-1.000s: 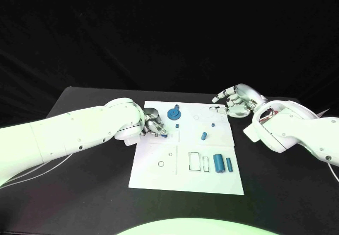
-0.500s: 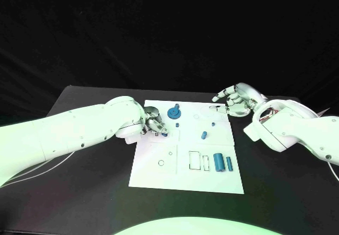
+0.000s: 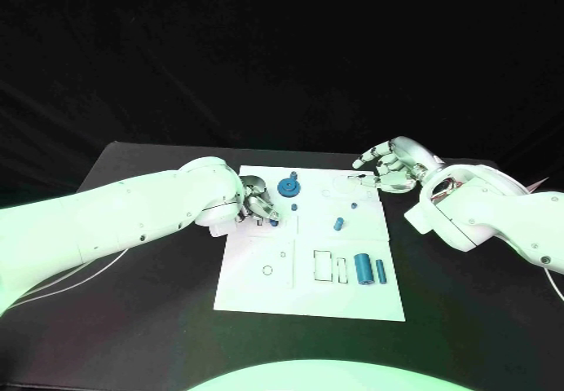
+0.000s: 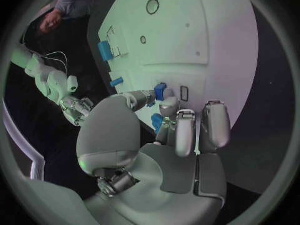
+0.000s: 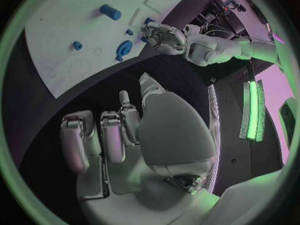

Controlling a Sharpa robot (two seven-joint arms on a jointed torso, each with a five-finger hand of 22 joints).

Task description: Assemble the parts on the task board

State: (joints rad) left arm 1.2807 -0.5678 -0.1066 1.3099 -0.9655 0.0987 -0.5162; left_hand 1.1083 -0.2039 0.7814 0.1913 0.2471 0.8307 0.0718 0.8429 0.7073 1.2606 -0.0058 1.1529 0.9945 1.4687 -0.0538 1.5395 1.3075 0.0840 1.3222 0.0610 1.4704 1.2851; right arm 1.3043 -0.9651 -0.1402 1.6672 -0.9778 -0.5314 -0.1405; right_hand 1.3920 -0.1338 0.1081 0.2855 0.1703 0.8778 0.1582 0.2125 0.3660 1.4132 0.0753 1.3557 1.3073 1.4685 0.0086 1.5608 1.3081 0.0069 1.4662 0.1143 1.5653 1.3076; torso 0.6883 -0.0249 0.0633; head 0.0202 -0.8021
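Little has shifted since 1 second ago: left hand [image 3: 260, 208] still pinches a small blue part [image 4: 160, 91] at the board's [image 3: 265, 287] left edge, ready for seating, while right hand [image 3: 385, 167] hovers empty, fingers loosely spread, off the far right corner.

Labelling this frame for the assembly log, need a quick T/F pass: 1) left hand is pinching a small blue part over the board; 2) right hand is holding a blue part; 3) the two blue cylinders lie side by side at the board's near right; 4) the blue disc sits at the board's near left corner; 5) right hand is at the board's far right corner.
1) The left hand pinches a small blue part over the task board. True.
2) The right hand holds a blue part. False: its fingers are apart and hold nothing.
3) Two blue cylinders lie side by side at the near right. True.
4) The blue disc sits near left. False: it is at the far edge, left of middle.
5) Right hand at the far right corner. True.
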